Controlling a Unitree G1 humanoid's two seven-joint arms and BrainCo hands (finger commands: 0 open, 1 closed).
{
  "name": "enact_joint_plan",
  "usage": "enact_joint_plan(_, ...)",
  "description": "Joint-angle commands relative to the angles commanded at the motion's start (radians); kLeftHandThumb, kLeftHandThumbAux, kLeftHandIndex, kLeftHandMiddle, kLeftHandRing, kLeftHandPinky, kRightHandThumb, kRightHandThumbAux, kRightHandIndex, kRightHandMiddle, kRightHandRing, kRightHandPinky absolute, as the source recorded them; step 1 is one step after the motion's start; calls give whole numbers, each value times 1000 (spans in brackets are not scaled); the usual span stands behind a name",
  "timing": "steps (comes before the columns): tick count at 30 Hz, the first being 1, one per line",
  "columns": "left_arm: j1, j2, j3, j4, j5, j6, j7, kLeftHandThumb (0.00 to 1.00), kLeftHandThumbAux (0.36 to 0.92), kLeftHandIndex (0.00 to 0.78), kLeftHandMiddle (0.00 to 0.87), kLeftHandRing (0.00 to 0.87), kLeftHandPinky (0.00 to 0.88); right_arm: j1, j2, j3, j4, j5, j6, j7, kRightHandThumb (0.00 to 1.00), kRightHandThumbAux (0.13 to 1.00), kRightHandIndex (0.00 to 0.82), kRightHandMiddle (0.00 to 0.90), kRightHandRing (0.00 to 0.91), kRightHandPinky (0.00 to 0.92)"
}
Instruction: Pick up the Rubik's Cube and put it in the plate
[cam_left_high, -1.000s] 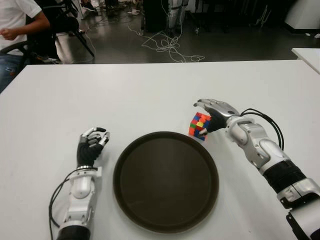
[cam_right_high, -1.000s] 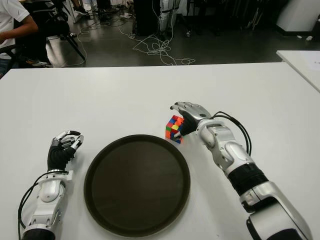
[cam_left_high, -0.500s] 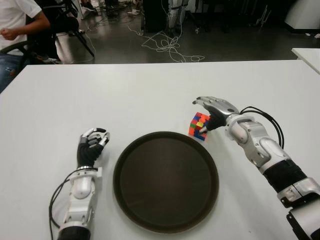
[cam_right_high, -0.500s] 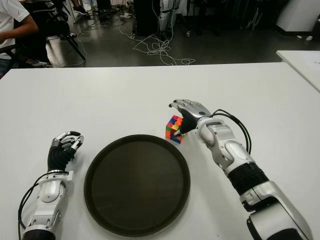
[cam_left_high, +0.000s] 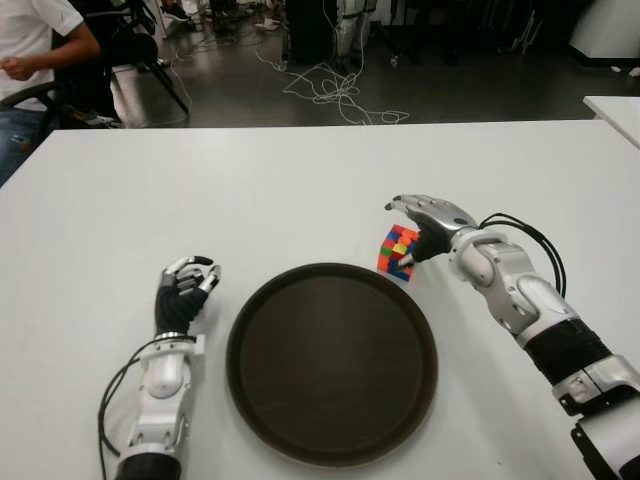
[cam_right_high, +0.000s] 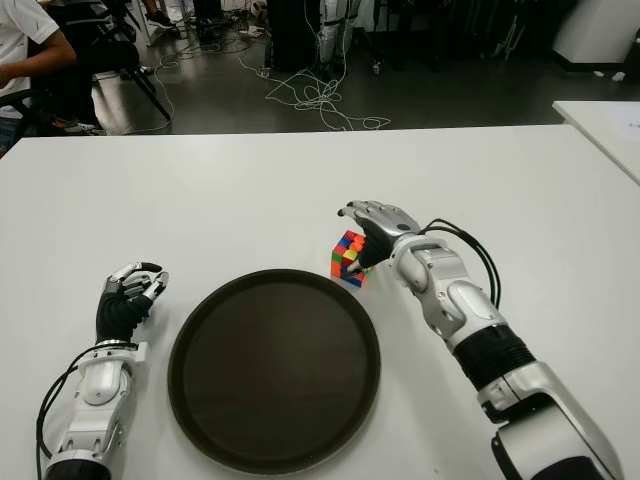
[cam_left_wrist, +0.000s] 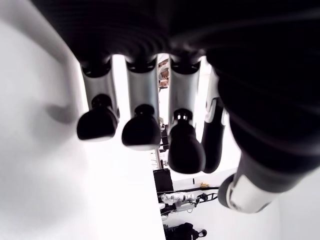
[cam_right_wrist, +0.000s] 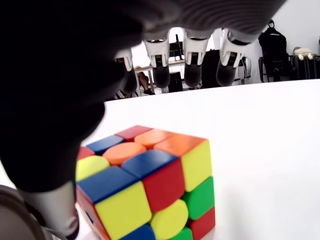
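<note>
Multicoloured and bright against the white table (cam_left_high: 300, 180), the Rubik's Cube (cam_left_high: 399, 250) sits right of centre in the left eye view, just beyond the upper-right rim of the dark round plate (cam_left_high: 300, 445) and outside it. The right hand (cam_left_high: 428, 222) arches over the cube: in its wrist view the fingers (cam_right_wrist: 193, 65) hang spread above and past the cube's far side while the thumb comes down at its near edge. Whether the thumb presses on it I cannot tell; nothing is gripped yet.

Compared with a second ago, little has shifted — the right hand has crept slightly toward the top of the frame and its fingers sit a touch higher over the cube, which has stayed where it was. That reads as a grasp being lined up, not closed, so the task stands at its first step and the plate holds nothing.

At lower left, beside the plate's left edge, the left hand (cam_left_high: 183, 295) remains curled on nothing — unchanged across the frames.
</note>
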Motion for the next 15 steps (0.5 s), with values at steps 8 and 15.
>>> enact_joint_plan(8,7,-4,-3,-20,-2,22,-7,702,708,442,809,832,812,-4,5,10,31,3,-31,-4,0,761,0,0,0,0)
enact_joint_plan(15,11,-10,-3,-38,-4,37,-5,701,707,443,807,830,819,-5,8,13,45,0,-43,-15,0,800,0,0,0,0)
